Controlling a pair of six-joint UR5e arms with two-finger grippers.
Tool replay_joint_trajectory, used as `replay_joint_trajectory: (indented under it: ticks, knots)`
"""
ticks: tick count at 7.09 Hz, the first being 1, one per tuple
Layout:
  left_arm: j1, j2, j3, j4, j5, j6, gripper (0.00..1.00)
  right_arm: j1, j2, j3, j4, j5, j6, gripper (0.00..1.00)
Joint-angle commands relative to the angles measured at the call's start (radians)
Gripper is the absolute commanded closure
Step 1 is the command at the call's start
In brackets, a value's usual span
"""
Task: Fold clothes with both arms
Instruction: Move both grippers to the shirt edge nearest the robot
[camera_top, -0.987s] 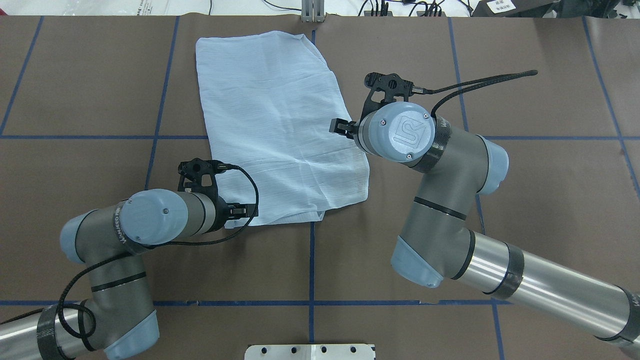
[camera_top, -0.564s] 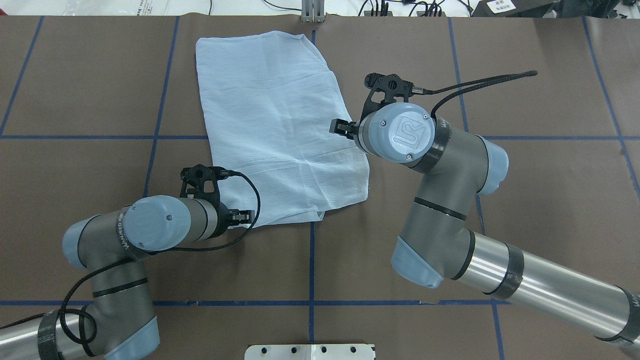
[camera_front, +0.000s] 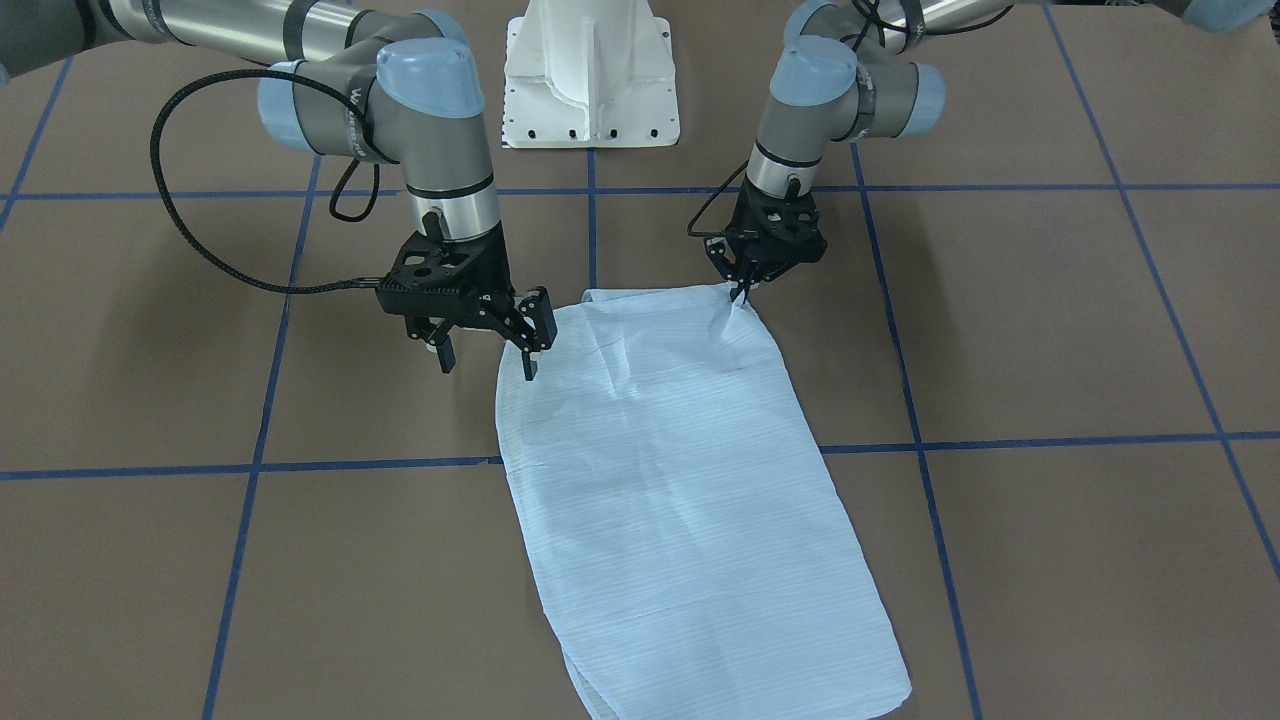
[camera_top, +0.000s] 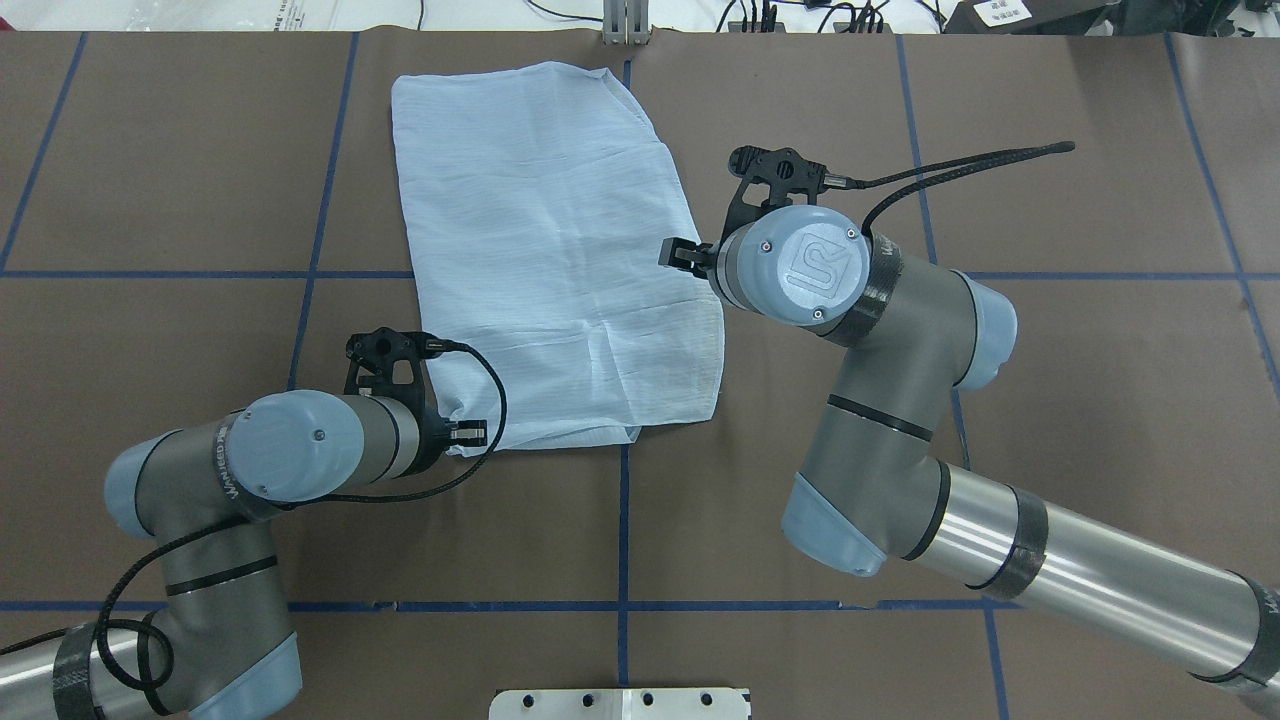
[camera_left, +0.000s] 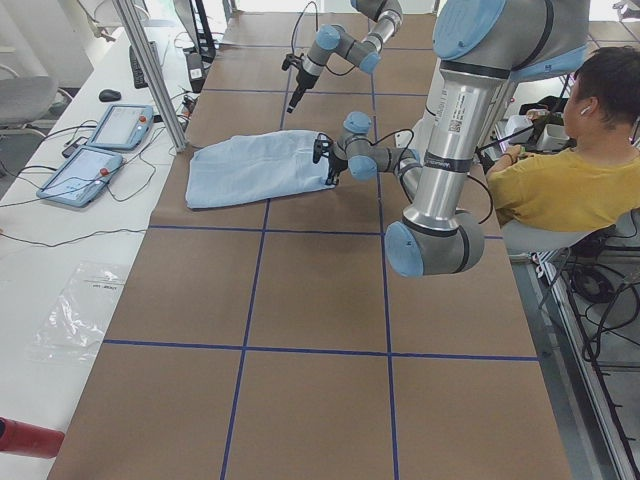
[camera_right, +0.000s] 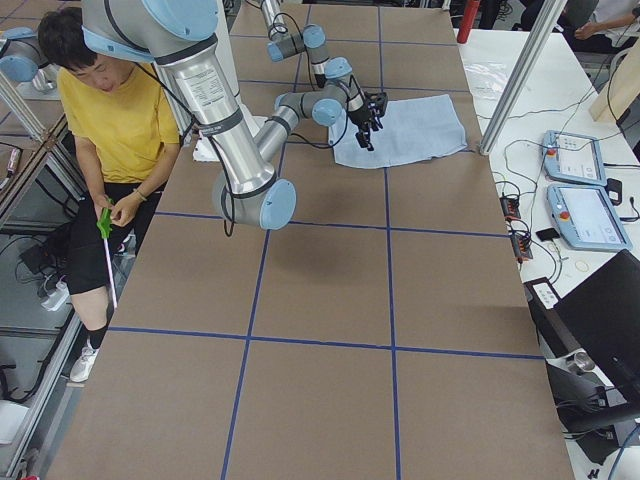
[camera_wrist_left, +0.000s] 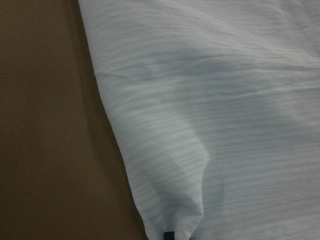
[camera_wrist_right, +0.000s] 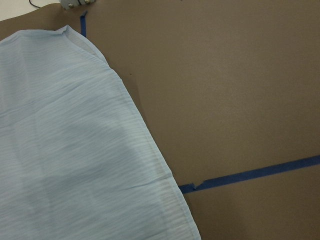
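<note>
Left arm (camera_top: 230, 560), right arm (camera_top: 890, 420): silver-grey tubes, pale blue caps (camera_top: 815, 262), black braided cables (camera_top: 960, 165).

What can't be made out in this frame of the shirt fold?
The shirt shows no collar, buttons or sleeves in any view.
Overhead, the right gripper has its jaws mostly hidden by its wrist.
How much cloth the left gripper pinches: its wrist view is blurred cloth, close up.
Side views: both grippers too small.

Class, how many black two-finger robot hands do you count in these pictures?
2. The left hand pinches a corner of the light blue pinstriped shirt; the right hand stands open at the shirt's opposite edge.
</note>
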Motion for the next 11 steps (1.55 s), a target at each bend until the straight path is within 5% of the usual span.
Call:
replay_joint_trajectory:
  ticks: [1, 4, 6, 9, 10, 11]
  knots:
    - [-0.005, 0.02, -0.007, -0.001, 0.0, -0.001, 1.0, -0.039, 0.013, 0.001, -0.002, -0.004, 0.12, 0.0]
    - [-0.003, 0.021, -0.007, -0.001, 0.002, -0.01, 1.0, -0.167, 0.061, -0.028, -0.016, -0.006, 0.576, 0.12]
    - [-0.002, 0.018, -0.007, -0.003, 0.002, -0.01, 1.0, -0.221, 0.163, -0.175, -0.054, -0.006, 0.645, 0.14]
    - [-0.002, 0.015, -0.007, -0.001, 0.021, -0.01, 1.0, -0.248, 0.182, -0.2, -0.082, -0.012, 0.678, 0.14]
    - [0.001, 0.018, -0.007, -0.003, 0.021, -0.01, 1.0, -0.248, 0.182, -0.2, -0.083, -0.021, 0.688, 0.19]
    - [0.001, 0.018, -0.007, -0.003, 0.021, -0.01, 1.0, -0.248, 0.184, -0.2, -0.082, -0.032, 0.713, 0.38]
